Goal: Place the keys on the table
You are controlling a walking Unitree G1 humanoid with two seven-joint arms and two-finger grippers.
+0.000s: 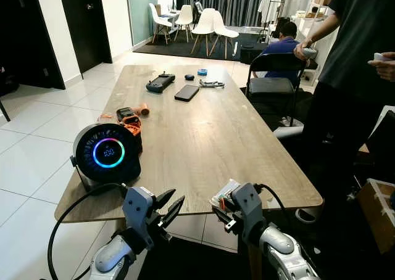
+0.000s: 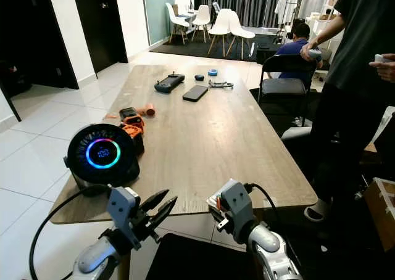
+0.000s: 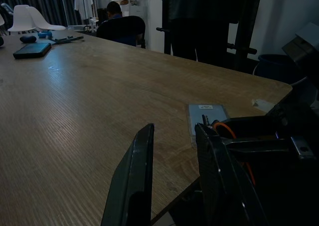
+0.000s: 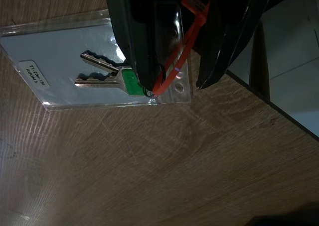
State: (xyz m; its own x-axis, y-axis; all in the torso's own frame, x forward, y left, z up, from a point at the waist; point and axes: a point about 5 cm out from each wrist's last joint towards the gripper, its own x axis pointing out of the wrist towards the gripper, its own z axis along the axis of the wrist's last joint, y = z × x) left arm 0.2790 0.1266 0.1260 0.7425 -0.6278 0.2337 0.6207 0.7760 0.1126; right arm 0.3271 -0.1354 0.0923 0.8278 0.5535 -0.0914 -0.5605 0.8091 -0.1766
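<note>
The keys (image 4: 102,75) are on a clear plastic pouch (image 4: 65,56) with a white label and an orange zip tie (image 4: 192,17). The pouch (image 1: 223,192) lies flat at the near edge of the wooden table (image 1: 203,132). My right gripper (image 4: 177,84) hovers right over the pouch's tie end, open. One of its fingers (image 4: 144,42) covers the pouch corner, and the tie runs across the gap between the two. My left gripper (image 1: 171,207) is open and holds nothing, level with the table's front edge. It sits a little left of the pouch (image 3: 207,119).
A round black device with a glowing ring (image 1: 106,152) stands at the table's near left, with an orange-black tool (image 1: 129,116) behind it. A phone (image 1: 186,92) and a controller (image 1: 160,81) lie farther back. A person (image 1: 355,58) stands at the right by a black chair (image 1: 274,76).
</note>
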